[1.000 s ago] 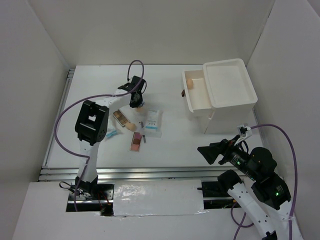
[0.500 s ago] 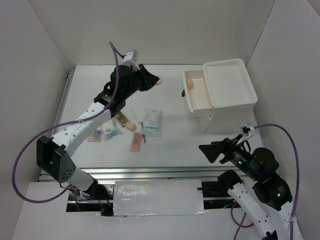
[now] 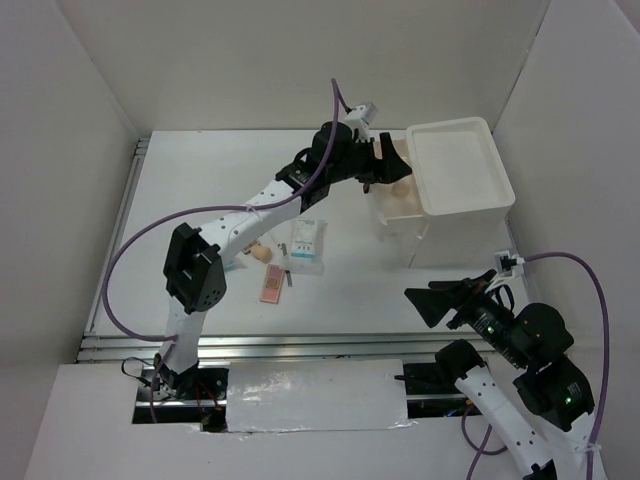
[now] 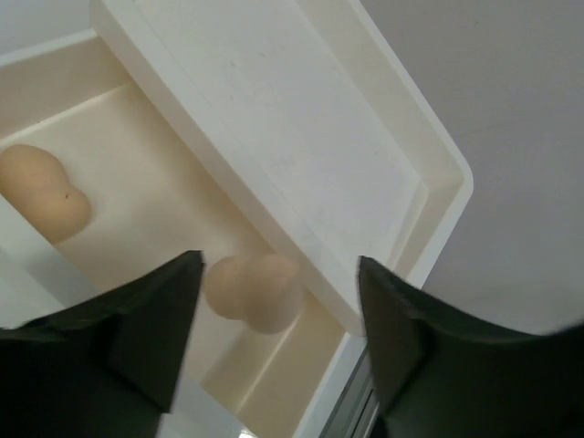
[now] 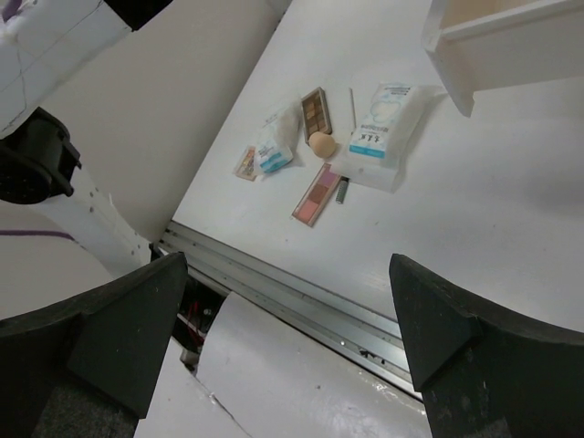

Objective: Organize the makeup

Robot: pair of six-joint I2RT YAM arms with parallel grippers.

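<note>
My left gripper (image 3: 383,172) (image 4: 279,266) hangs open over the pulled-out drawer (image 3: 398,212) (image 4: 155,196) of the white box. A blurred beige sponge (image 4: 254,294) shows loose between its fingers, apart from both pads. A second sponge (image 4: 41,192) lies in the drawer. Out on the table lie another sponge (image 3: 262,252) (image 5: 320,143), a white-and-blue packet (image 3: 307,242) (image 5: 383,128), a pink palette (image 3: 272,285) (image 5: 316,193), a brown palette (image 5: 315,107), a thin pencil (image 5: 352,105) and a small blue packet (image 5: 272,151). My right gripper (image 3: 428,306) (image 5: 285,265) is open and empty, near the front edge.
The big white drawer box (image 3: 455,165) stands at the back right, against the right wall. The left arm (image 3: 250,205) stretches across the table above the items. A metal rail (image 3: 300,345) runs along the front edge. A small pink-and-beige palette (image 5: 245,162) lies just left of the other items.
The left arm swung right from the middle of the table to the drawer with a sponge. Its jaws have opened and the sponge is free. The right arm has barely moved.
</note>
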